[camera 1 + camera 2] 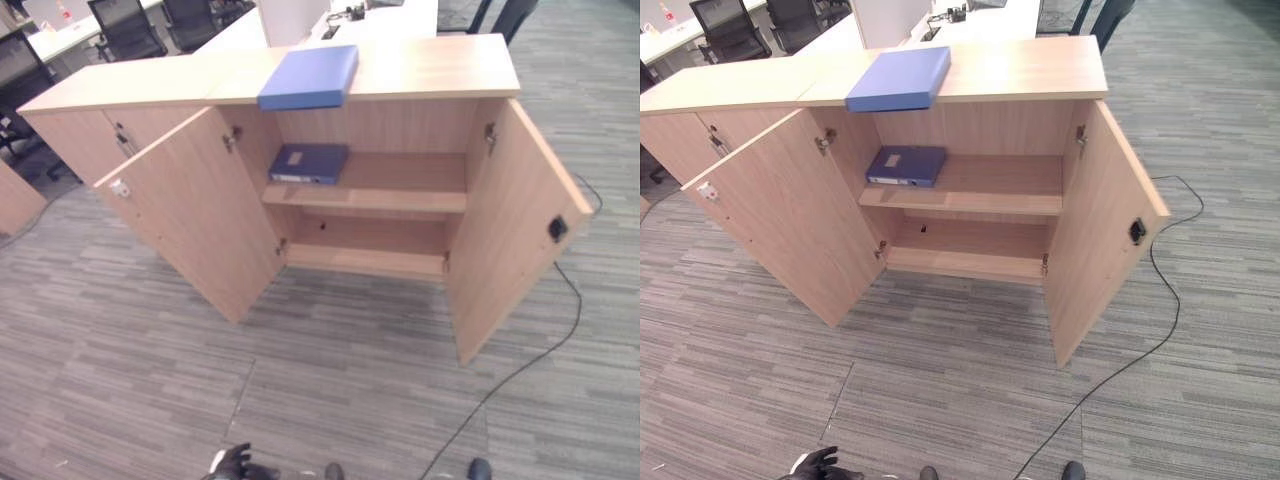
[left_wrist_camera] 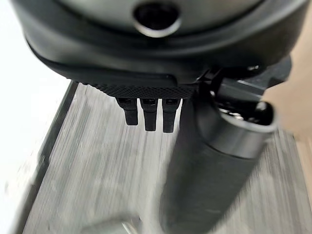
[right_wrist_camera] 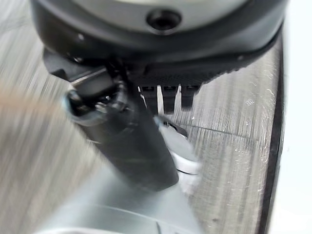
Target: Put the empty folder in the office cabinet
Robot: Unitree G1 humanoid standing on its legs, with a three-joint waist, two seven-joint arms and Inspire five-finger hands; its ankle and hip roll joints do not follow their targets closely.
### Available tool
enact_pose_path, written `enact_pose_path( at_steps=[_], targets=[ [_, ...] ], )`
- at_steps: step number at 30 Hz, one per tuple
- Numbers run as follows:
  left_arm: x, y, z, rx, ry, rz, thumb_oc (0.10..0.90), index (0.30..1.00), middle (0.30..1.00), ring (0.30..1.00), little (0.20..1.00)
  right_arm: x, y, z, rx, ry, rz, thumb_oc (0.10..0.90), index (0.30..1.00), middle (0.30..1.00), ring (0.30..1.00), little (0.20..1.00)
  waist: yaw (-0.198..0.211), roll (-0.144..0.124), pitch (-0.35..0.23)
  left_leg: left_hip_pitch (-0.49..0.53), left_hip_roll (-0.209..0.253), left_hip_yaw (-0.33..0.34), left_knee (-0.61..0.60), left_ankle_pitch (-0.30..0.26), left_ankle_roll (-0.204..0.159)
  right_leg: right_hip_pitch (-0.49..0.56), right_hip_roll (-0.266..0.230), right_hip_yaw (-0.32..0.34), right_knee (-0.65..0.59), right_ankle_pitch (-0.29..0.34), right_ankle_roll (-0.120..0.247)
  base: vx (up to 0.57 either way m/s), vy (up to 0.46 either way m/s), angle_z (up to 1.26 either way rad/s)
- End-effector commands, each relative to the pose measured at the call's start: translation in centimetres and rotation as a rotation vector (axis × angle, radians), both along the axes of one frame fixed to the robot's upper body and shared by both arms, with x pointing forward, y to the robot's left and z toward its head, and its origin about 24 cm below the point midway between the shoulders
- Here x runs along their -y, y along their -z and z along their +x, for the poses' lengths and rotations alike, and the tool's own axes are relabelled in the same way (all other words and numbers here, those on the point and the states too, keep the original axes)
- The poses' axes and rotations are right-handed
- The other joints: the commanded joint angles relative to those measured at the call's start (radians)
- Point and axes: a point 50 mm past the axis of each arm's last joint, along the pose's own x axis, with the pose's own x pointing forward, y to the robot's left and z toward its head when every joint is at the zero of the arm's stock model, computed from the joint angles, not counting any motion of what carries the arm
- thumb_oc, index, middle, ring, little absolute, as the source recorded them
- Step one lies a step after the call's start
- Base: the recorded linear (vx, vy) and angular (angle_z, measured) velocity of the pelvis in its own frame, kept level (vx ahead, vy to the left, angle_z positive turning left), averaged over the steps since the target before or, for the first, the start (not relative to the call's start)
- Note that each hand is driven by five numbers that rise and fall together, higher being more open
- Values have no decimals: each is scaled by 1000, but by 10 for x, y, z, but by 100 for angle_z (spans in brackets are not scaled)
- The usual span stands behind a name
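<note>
A blue folder (image 1: pixel 310 77) lies flat on top of the wooden office cabinet (image 1: pixel 430 68), near its left end. A second, darker blue folder (image 1: pixel 310 163) lies on the upper shelf (image 1: pixel 400 185) inside, at the left. Both cabinet doors stand wide open, and the bottom shelf (image 1: pixel 365 258) is bare. My left hand (image 1: pixel 235 462) hangs low over the carpet, far in front of the cabinet, its fingers (image 2: pixel 146 114) relaxed and holding nothing. My right hand (image 3: pixel 170 78) also hangs over the floor, with straight fingers (image 3: pixel 168 100) and nothing in it.
The left door (image 1: pixel 195 215) and right door (image 1: pixel 510 215) jut out toward me. A closed wooden cabinet (image 1: pixel 85 125) adjoins on the left. White desks (image 1: pixel 390 20) and black office chairs (image 1: pixel 125 28) stand behind. Grey carpet (image 1: pixel 330 380) stretches between me and the cabinet.
</note>
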Motion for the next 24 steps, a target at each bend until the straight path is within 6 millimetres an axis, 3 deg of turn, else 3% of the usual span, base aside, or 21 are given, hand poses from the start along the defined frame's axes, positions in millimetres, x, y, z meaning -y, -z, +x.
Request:
enact_pose_path(
  at_steps=[1,3,4,9,15,24],
  targets=[
    [-26,-9,2,15,21,73,800,900,900,900,900,-17,0,28,53,-24,54,800,900,900,900,900,-4,-31,30,106,71,-100,-223,82,-50,123,189,69,-61,-147,18,77,153,9],
    [-26,-8,0,7,8,63,800,900,900,900,900,-20,1,29,57,-32,64,800,900,900,900,900,-6,-36,31,119,53,-105,-255,90,-46,104,281,57,-47,-195,-11,64,95,17],
    [-25,-8,2,17,-5,52,800,900,900,900,900,-25,3,29,51,-50,75,800,900,900,900,900,-17,-55,46,125,25,-123,-266,94,-45,74,382,97,-81,-197,-18,32,39,13],
    [-17,-6,2,18,18,31,800,900,900,900,900,-22,5,17,13,-34,70,800,900,900,900,900,-17,-79,38,146,-16,-166,-267,88,-37,131,433,178,-171,-182,-38,124,-15,25],
    [-4,0,-8,-23,37,-3,800,900,900,900,900,-21,7,7,-12,-19,65,800,900,900,900,900,-15,-92,1,181,-7,-187,-297,85,-41,200,442,165,-262,-158,-34,178,-93,23],
    [1,0,-2,1,43,-13,800,900,900,900,900,-21,6,11,5,-21,65,800,900,900,900,900,-21,-96,0,186,11,-204,-320,99,-60,207,445,143,-270,-171,-39,75,-73,17]
  ],
)
